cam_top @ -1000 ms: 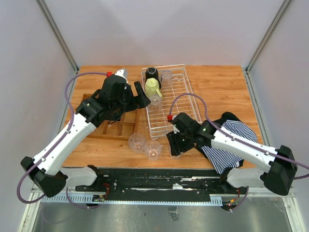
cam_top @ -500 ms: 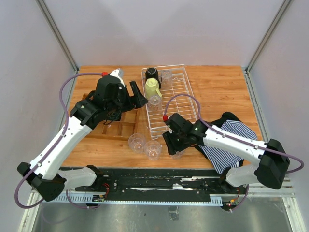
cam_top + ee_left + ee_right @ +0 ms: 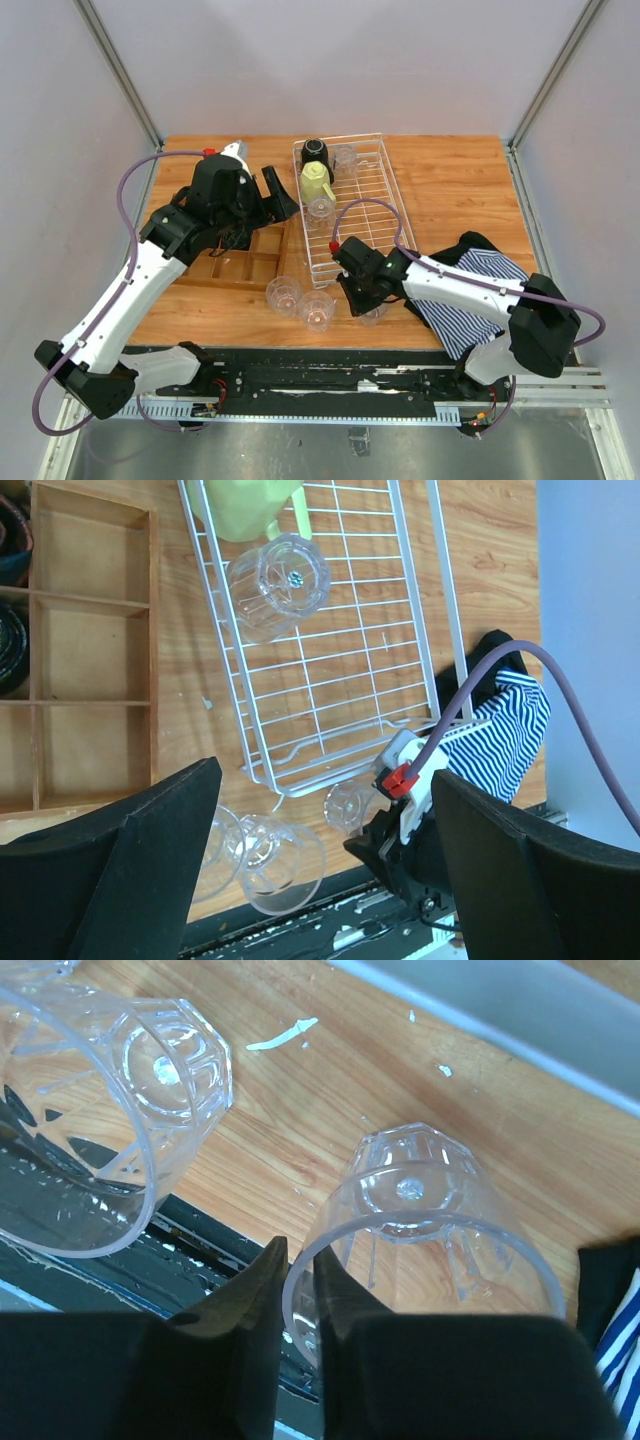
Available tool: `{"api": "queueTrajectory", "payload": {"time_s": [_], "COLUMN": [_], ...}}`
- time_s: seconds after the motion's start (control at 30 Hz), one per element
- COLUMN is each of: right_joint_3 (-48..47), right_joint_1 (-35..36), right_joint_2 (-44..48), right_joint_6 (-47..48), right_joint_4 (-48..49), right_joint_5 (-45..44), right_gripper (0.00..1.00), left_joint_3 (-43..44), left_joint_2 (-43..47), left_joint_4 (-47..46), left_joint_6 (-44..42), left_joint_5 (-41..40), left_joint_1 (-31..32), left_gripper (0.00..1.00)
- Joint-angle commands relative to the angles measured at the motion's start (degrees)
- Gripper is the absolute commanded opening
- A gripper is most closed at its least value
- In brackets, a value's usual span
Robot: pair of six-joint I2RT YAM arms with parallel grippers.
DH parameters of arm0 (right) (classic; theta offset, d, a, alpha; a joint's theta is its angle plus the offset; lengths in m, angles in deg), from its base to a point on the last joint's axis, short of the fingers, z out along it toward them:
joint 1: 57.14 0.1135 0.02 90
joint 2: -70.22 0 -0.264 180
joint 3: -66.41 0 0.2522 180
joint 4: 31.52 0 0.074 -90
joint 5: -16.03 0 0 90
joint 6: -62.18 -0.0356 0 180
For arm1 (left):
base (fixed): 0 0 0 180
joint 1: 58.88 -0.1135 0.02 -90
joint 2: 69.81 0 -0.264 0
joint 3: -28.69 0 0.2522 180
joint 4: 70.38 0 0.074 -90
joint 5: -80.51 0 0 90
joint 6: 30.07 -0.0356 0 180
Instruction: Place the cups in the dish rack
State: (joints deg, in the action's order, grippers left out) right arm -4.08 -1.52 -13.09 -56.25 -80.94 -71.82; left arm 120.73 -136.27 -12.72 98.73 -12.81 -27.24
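By the near edge of the wooden bench [image 3: 450,180], the right claw [image 3: 298,1255] is clamped on the rim of a clear faceted tumbler [image 3: 420,1210]. The tumbler sits just off the near end of the white wire dish rack [image 3: 365,180]. Farther back, the left claw [image 3: 278,192] hangs spread wide and empty beside the rack's left wall.

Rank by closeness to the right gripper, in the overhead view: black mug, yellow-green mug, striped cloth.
From the right gripper, closed on a clear tumbler:
1. striped cloth, just to its right.
2. yellow-green mug, far-left in the dish rack.
3. black mug, at the rack's far-left corner.
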Motion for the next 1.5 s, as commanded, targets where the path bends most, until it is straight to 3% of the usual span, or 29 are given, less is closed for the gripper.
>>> {"api": "queueTrajectory", "payload": {"time_s": [0.0,0.1,0.33,0.47,0.6,0.77,0.87,1.13,1.3,1.47], "right_joint_3": [-0.8,-0.8,-8.6,-15.8,-18.7,-15.4,-12.4,-5.3,-4.7,-4.6], "right_joint_1": [0.7,0.7,0.6,0.4,-3.7,-14.4,-17.4,-20.7,-20.8,-20.8], "right_joint_2": [0.9,3.4,13.2,18.6,23.8,27.2,28.0,27.4,26.3,25.0], "right_joint_6": [-0.4,-0.5,-1.5,-1.1,0.0,-0.5,-0.7,-7.0,-8.4,-9.6], "right_joint_4": [-1.0,-3.8,-15.6,-16.7,-7.7,6.4,13.7,31.0,37.1,41.1], "right_joint_5": [-2.6,-2.9,-2.4,-4.3,-0.2,15.1,20.0,26.7,26.5,26.7], "right_gripper": [0.09,0.01,0.01,0.01,0.01,0.01,0.01,0.01,0.01,0.01], "left_joint_3": [0.1,-0.7,-6.1,-10.1,-14.5,-22.8,-27.1,-31.7,-28.4,-29.0], "left_joint_2": [1.3,0.9,0.7,0.3,-0.2,1.0,2.4,4.4,3.8,4.5], "left_joint_4": [0.3,-0.9,-8.7,-15.3,-23.7,-40.0,-48.9,-59.1,-52.1,-51.5], "left_joint_6": [-0.4,-0.2,3.5,8.0,15.0,31.9,41.9,56.7,54.6,55.9], "left_joint_5": [1.7,3.9,13.5,20.0,26.7,33.8,34.5,32.5,32.8,31.6], "left_joint_1": [-0.9,-1.0,-1.8,-2.7,-3.2,-3.2,-3.2,-3.2,-3.2,-3.2], "left_gripper": [0.91,0.92,0.97,0.97,0.97,0.97,0.97,0.97,0.98,0.97]}}
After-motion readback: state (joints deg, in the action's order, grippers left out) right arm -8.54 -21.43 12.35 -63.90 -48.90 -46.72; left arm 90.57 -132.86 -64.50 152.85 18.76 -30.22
